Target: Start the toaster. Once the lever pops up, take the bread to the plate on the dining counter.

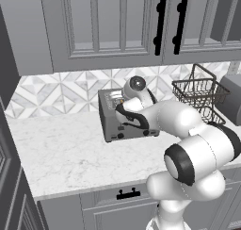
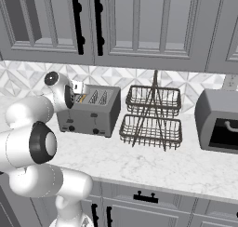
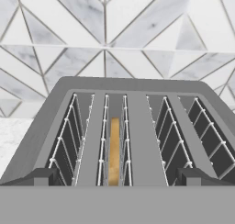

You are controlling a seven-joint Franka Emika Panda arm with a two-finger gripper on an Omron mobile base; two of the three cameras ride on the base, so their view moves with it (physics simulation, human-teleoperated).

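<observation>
Right, stage: I judge the start step is not yet done, so the lever comes before any lifting
Toaster: the toaster (image 2: pixel 88 111) sits on the wall counter (image 2: pixel 153 163) against the patterned backsplash (image 3: pixel 114 30), with the wire basket rack (image 2: pixel 151 116) just beside it on its far side from my arm; from the hand view I look down along its four slots from the front edge
Bread: the bread (image 3: pixel 114 149) stands on edge, sunk in the second slot from the left as the hand camera sees it, its golden top below the slot rim; a sliver of it also shows from the right base camera
Claw: the claw (image 3: pixel 117 179) hangs over the front of the toaster with its jaws spread as wide as they go and nothing between them; one dark tip shows at each lower corner of the hand view
Key relation: the slice lies ahead of and below the claw, a touch left of the midline, its long edge running away from me along the slot; the levers sit on the front face beneath the hand, hidden from the hand camera
Next call: I would drop and pull back toward the front face for the lever on the bread's side, though which lever serves that slot I cannot tell
Risk: a fingertip could catch the slot wires
</observation>
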